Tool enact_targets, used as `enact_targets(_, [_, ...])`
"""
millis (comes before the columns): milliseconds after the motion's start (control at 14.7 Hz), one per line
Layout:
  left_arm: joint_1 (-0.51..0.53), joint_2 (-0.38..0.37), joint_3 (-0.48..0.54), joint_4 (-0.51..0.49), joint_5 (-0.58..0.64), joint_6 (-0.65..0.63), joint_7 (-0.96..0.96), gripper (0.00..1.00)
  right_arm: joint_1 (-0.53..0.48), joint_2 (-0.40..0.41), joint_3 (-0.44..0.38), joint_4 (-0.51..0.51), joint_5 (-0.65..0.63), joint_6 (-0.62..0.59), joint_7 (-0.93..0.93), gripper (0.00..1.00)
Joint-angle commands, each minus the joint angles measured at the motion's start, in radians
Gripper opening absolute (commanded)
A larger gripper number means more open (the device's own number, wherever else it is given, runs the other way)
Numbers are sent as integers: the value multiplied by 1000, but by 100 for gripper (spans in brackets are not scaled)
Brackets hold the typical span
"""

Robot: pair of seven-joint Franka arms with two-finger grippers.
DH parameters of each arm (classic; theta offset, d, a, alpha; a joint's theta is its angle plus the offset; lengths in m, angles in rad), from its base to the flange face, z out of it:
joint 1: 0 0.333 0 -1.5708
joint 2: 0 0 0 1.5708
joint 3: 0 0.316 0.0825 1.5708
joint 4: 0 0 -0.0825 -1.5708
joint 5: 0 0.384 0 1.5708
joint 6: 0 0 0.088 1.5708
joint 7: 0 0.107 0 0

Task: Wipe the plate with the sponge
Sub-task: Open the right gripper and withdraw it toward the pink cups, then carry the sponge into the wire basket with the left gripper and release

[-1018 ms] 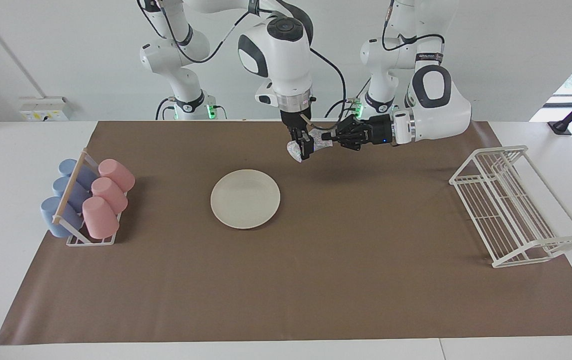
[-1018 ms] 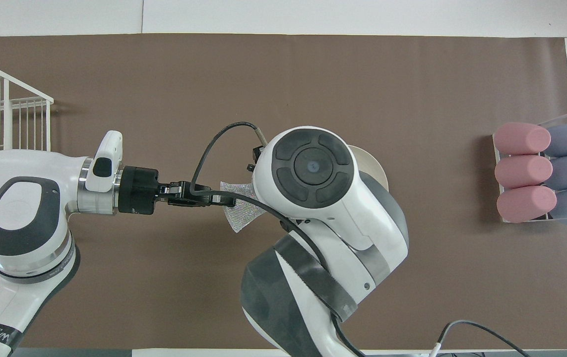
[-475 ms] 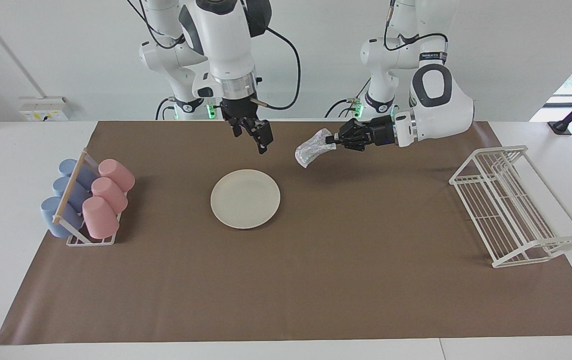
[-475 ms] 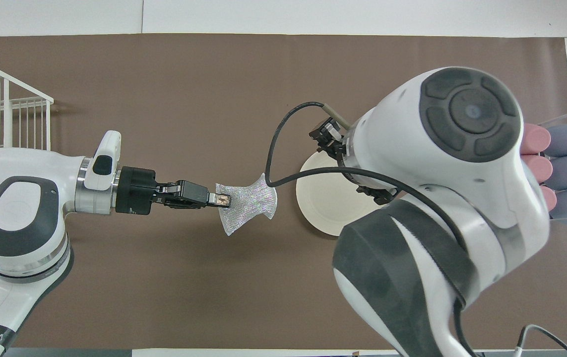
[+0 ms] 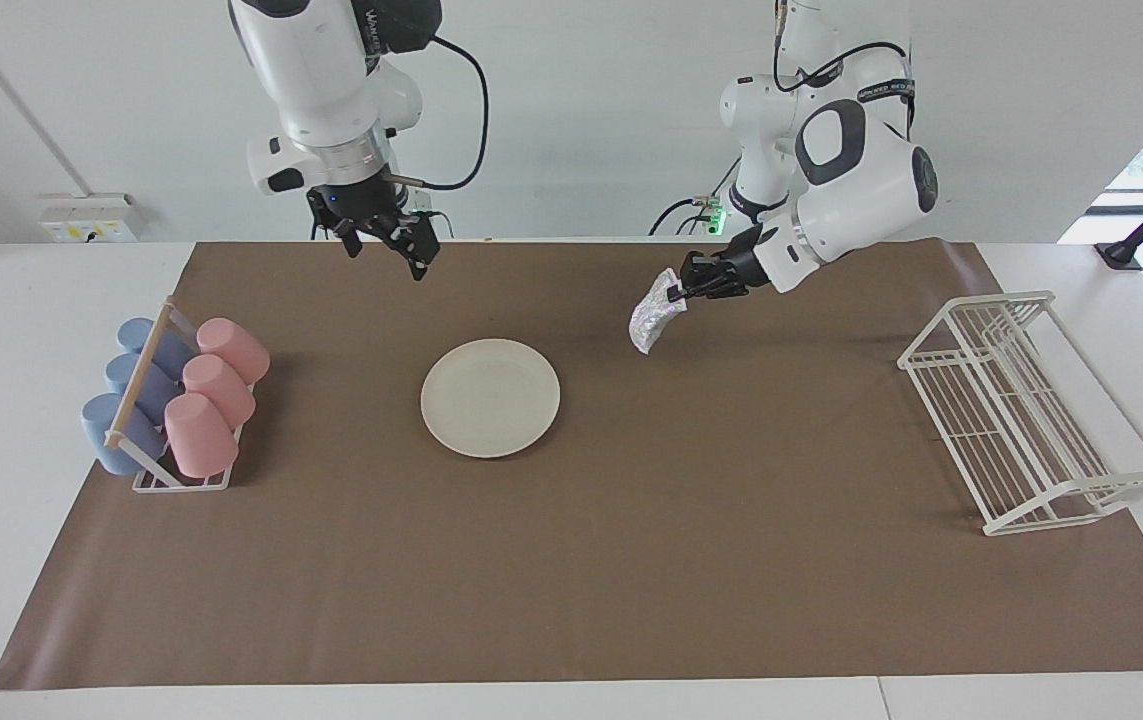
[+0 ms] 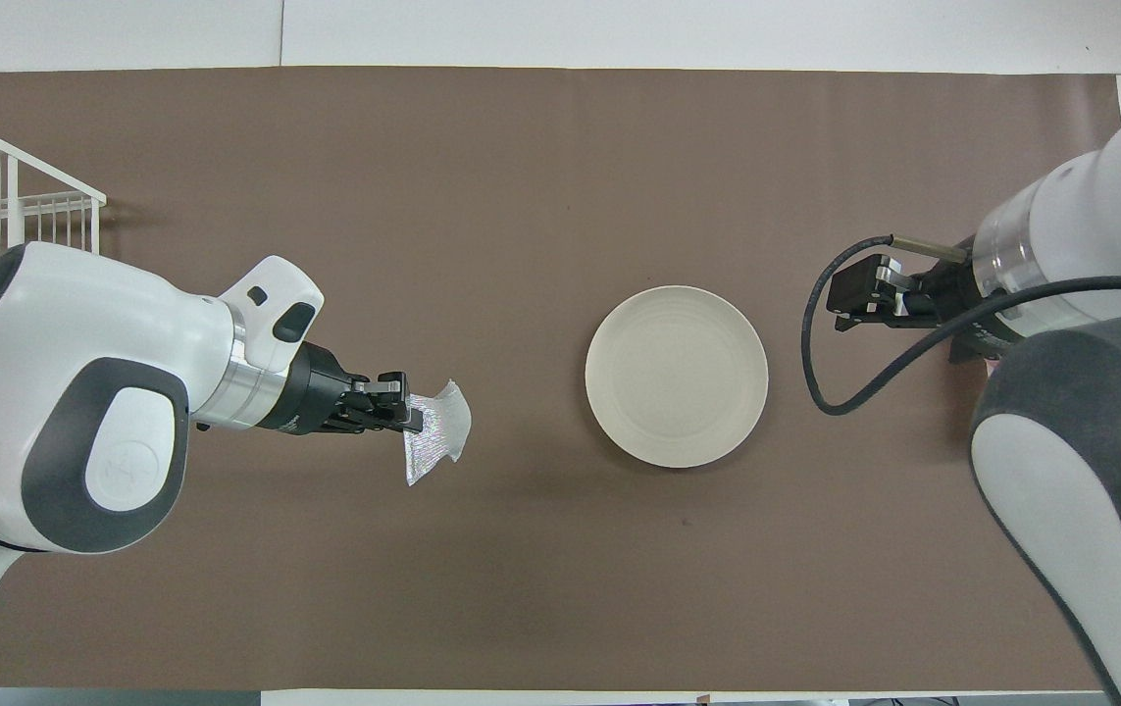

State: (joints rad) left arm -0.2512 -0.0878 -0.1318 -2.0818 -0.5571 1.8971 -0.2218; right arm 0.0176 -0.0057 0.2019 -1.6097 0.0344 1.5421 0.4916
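- Facing the robots first: the plate (image 5: 490,397) lies flat on the brown mat (image 5: 631,580), near the middle of the surface (image 5: 51,310) and somewhat toward the edge at the robots' end.
- The left claw (image 5: 675,291) is clamped tight on the sponge (image 5: 653,318), which hangs down from it in the air over bare mat, toward the left arm's end from the plate and well apart from it (no contact with the mat that I can make out).
- The right claw (image 5: 393,243) is raised over the mat near the edge at the robots' end, toward the right arm's end from the plate; its fingers stand wide apart and carry nothing.
- A cup rack (image 5: 171,410) with pink cups (image 5: 214,395) and blue cups (image 5: 131,385) lying on their sides sits at the right arm's end of the mat.
- A white wire rack (image 5: 1026,410) stands at the left arm's end.
- Looking down from overhead: the plate (image 6: 677,376) sits clear of both arms.
- The left claw (image 6: 410,417) pinches one edge of the sponge (image 6: 435,442), whose silvery mesh fans out from the fingertips toward the plate without reaching it.
- The right claw (image 6: 849,296) is spread wide and empty, over the mat (image 6: 521,176) just beside the plate's rim toward the right arm's end.
- Only a corner of the wire rack (image 6: 1,216) shows, at the left arm's end of the surface.
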Motion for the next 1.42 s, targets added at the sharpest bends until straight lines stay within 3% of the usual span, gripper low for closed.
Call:
enact_targets(0, [-78, 2, 8, 19, 213, 13, -181, 0, -17, -30, 5, -29, -5, -8, -135, 100])
enact_targets(204, [-120, -1, 8, 23, 394, -27, -310, 0, -27, -31, -4, -30, -5, -45, -218, 100])
enact_targets(543, [-135, 26, 6, 123, 673, -252, -363, 0, -51, -27, -15, -32, 4, -33, -264, 100])
enact_targets(814, [-141, 88, 6, 245, 906, -468, -373, 0, 7, -17, -145, -29, -1, 30, -416, 100])
enact_targets(950, [-149, 103, 6, 252, 1028, -516, -375, 0, 54, -16, -223, -27, -5, 14, -430, 100])
enact_targets(1153, [-148, 137, 6, 253, 1212, -590, -373, 0, 48, -19, -300, -29, -4, -51, -487, 100])
enact_targets(1357, [-126, 155, 14, 253, 1341, -612, -372, 0, 59, -14, -322, -19, -1, -27, -484, 100])
